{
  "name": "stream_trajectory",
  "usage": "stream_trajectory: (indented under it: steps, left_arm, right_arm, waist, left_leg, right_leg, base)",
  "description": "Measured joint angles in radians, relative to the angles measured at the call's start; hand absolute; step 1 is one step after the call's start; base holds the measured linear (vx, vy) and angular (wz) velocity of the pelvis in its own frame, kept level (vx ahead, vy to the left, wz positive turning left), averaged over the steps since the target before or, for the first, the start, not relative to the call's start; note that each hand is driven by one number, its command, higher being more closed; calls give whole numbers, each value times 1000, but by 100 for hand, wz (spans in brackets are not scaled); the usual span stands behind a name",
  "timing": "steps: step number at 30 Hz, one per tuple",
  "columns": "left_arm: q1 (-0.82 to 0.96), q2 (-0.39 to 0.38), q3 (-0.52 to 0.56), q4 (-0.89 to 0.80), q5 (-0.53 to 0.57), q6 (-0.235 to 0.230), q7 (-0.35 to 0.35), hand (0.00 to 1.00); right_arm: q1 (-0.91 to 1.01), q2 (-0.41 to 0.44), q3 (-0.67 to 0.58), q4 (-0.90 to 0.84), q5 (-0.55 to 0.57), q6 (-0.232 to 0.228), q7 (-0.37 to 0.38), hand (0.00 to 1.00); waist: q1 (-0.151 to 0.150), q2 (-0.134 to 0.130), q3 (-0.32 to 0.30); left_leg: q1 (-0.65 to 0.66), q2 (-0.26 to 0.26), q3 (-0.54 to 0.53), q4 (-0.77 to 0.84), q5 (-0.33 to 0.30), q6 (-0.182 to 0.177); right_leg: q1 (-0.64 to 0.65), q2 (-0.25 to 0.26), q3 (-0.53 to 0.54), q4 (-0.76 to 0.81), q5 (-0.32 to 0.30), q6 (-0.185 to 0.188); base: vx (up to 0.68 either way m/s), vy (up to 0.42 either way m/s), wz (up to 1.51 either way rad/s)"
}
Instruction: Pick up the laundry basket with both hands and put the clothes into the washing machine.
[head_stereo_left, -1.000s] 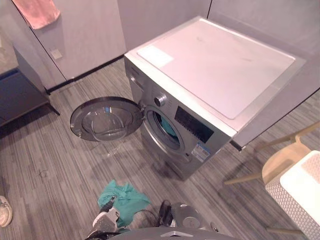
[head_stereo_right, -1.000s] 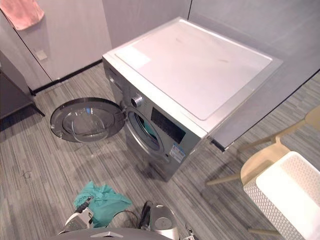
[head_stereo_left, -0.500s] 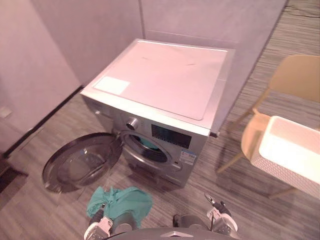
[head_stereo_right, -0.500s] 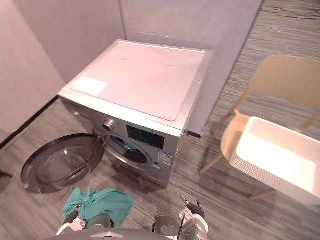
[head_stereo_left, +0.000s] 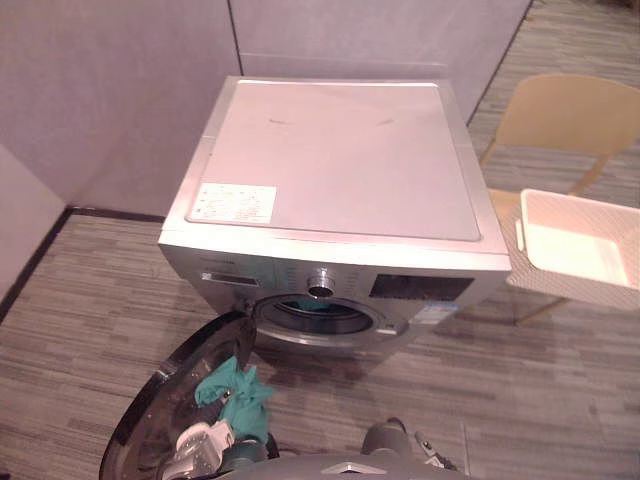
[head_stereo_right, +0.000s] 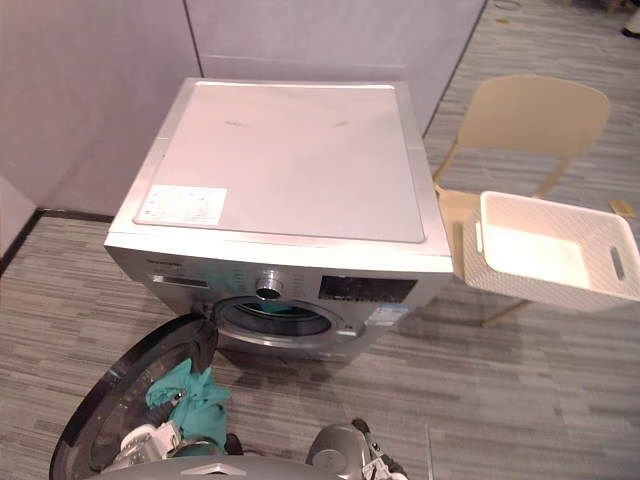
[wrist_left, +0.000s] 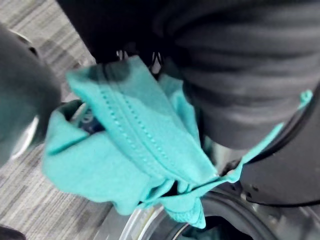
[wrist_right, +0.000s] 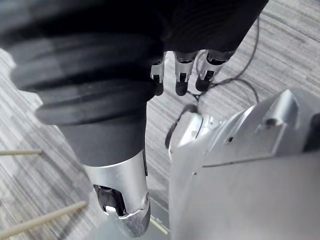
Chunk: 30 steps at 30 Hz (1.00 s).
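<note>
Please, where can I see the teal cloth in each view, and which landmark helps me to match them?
Left eye view: teal cloth low left, over the open round door, at the left hand.
Right eye view: also low left, over that door.
Left wrist view: it hangs across the middle.
Right wrist view: the right hand over grey floor.
Landmark: the door.

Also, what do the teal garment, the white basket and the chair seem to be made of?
Teal garment: soft cloth, likely knit, matte; it hangs in loose folds with stitched seams. White basket: probably plastic, matte; stiff walls with a fine perforated pattern and cut handle slots. Chair: pale wood or a wood-look shell, smooth; the tan tone and thin legs suggest it.
</note>
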Motion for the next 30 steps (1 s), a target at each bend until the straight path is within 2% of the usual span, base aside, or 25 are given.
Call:
stream_trajectory:
  steps: [2,3,4,5,6,8,11,13,15,18,22,27,30]
  left_arm:
    - [0,12,-19,-56,-17,-3,0,100]
    - [-1,11,-26,-67,-22,-6,0,100]
    - [-3,12,-41,-90,-27,-8,0,100]
    - [-17,9,-61,-126,-41,-11,-1,100]
    - [-52,-1,-78,-157,-48,-17,-1,100]
    - [-85,-33,-102,-218,-67,-21,3,100]
    - [-119,-43,-127,-273,-98,-22,10,100]
    - [-160,-50,-138,-315,-138,-22,27,100]
    - [-209,-49,-142,-326,-155,-22,44,100]
    - [-292,-47,-134,-330,-178,-25,80,100]
    - [-397,-22,-109,-388,-215,-44,132,100]
    - [-587,75,-73,-446,-243,-64,185,100]
    - [-742,184,-73,-447,-245,-66,193,100]
  right_arm:
    - [-7,-7,50,-10,0,-4,0,0]
    - [-9,-13,69,-22,0,-5,0,0]
    - [-14,-21,96,-38,-1,-4,0,0]
    - [-30,-26,117,-47,-1,-11,2,0]
    - [-51,-32,126,-82,1,-12,0,0]
    - [-55,-60,190,-157,-1,-15,-3,0]
    - [-60,-60,260,-245,-2,-21,-7,0]
    - [-64,-59,327,-340,-1,-24,-12,0]
    - [-82,-58,354,-393,0,-27,-19,0]
    - [-117,-61,387,-473,5,-44,-33,0]
    - [-123,-60,406,-550,20,-65,-57,0]
    - [-119,-64,406,-594,49,-86,-59,0]
    - [-113,-64,406,-596,49,-87,-57,0]
  waist:
    - [5,-9,30]
    - [9,-9,43]
    - [10,-19,60]
    - [6,-16,95]
    - [8,-7,155]
    - [11,22,203]
    - [15,-24,262]
    - [16,-50,283]
    - [23,-62,313]
    - [20,-61,349]
    - [20,-64,374]
    - [6,-69,386]
    - [-16,-77,392]
  left_leg:
    - [0,8,22,2,3,-1]
    - [-2,8,27,7,3,-2]
    - [-13,8,25,16,4,-6]
    - [-58,12,21,57,-7,-13]
    - [-121,38,14,150,-39,-20]
    - [-272,109,-13,338,-106,-27]
    - [-357,152,-19,463,-154,-39]
    - [-495,201,-41,585,-190,-44]
    - [-570,229,-47,658,-209,-44]
    - [-668,269,-61,750,-230,-45]
    - [-769,313,-61,824,-250,-47]
    - [-863,360,-46,905,-282,-45]
    - [-914,376,-41,939,-292,-42]
  right_leg:
    - [-19,9,-130,26,-44,-26]
    - [-15,7,-152,12,-47,-28]
    - [-5,7,-179,-15,-57,-35]
    - [-10,5,-188,-44,-85,-8]
    - [-29,10,-197,-39,-128,4]
    - [-153,31,-199,97,-174,-18]
    - [-263,33,-173,248,-237,-26]
    - [-398,41,-166,360,-270,-49]
    - [-483,50,-149,429,-286,-62]
    - [-588,67,-133,505,-293,-78]
    - [-702,96,-113,560,-292,-82]
    - [-820,131,-80,611,-288,-90]
    - [-879,141,-68,630,-283,-96]
  base:
    - [-70,-43,-37]
    - [-65,-73,-39]
    - [-109,-117,-22]
    - [-160,-183,-7]
    - [-210,-192,4]
    - [-272,-112,-2]
    - [-241,-127,-14]
    - [-155,-102,-16]
    - [-107,-81,-23]
    - [-67,-61,-26]
    - [-30,-44,-29]
    - [-43,-18,-32]
    - [-36,-24,-19]
